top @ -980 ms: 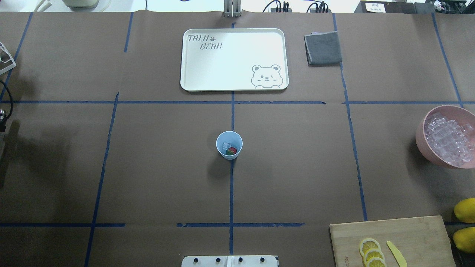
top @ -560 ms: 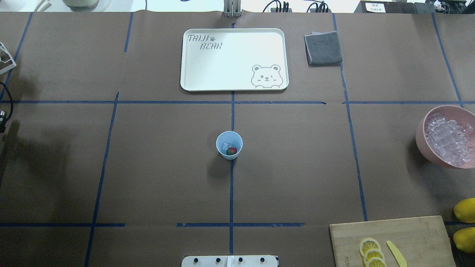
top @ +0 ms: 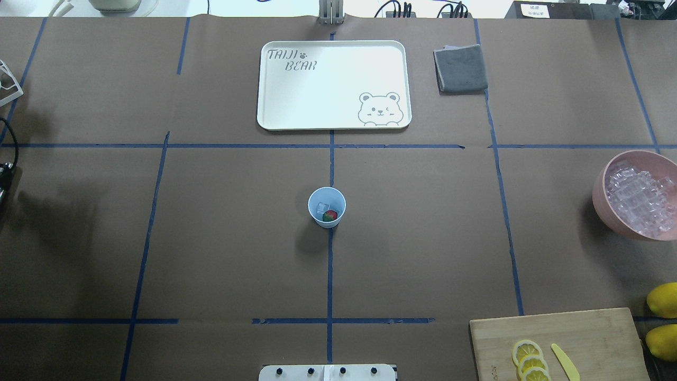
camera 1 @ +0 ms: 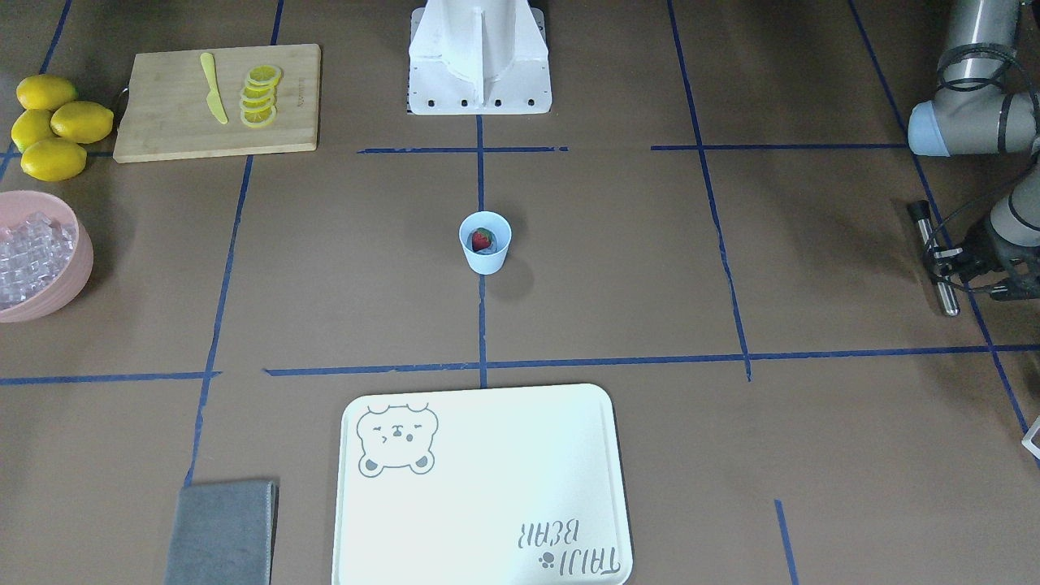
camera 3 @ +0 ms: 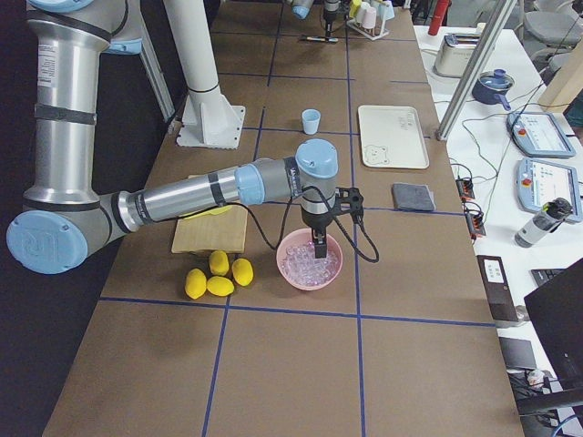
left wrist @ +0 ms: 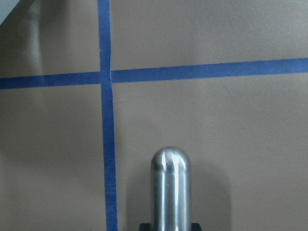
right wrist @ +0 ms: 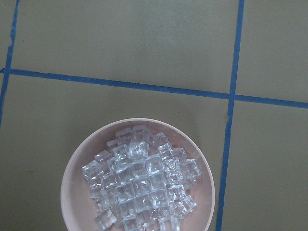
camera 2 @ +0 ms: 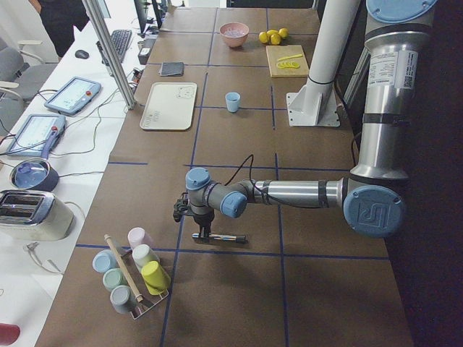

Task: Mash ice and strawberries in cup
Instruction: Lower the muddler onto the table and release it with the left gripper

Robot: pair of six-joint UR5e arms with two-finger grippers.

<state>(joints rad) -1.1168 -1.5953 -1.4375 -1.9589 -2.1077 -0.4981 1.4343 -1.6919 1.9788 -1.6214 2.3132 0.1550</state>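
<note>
A brown table gridded with blue tape stands beside a white bench.

Silver tube arms, pale-blue joint caps (black cables alongside)

Well apart from the cup, the left gripper is opening around a metal rod; the right gripper is pointed downward
</note>
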